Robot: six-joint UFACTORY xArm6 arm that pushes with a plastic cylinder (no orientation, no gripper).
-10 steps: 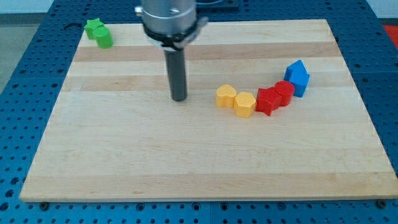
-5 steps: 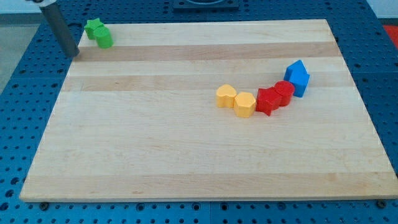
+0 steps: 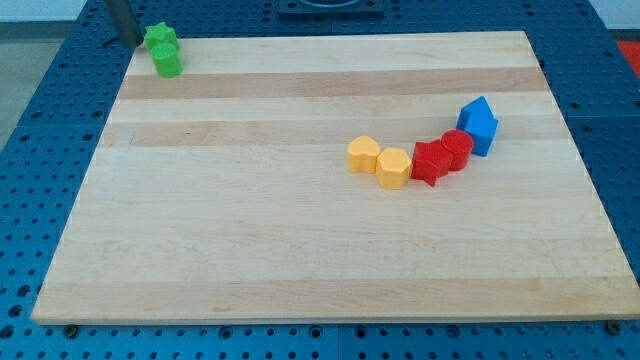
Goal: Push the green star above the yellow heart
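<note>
Dark rod (image 3: 124, 20): cut off by the view's top edge.
My tip (image 3: 131, 42): blurred, at the wooden board's (image 3: 300, 260) top-left corner; contact with the green star block (image 3: 157, 38) cannot be told.

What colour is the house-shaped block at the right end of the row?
Blue, seen clearly in the camera view, just beside the red blocks.

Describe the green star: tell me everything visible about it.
The green star is a small bright green block that looks like plastic, its points only faintly readable. It sits on the wooden board at the top left corner, touching a second green block just below it. My tip stands close to its left, at the board's edge; whether they touch is unclear.
</note>
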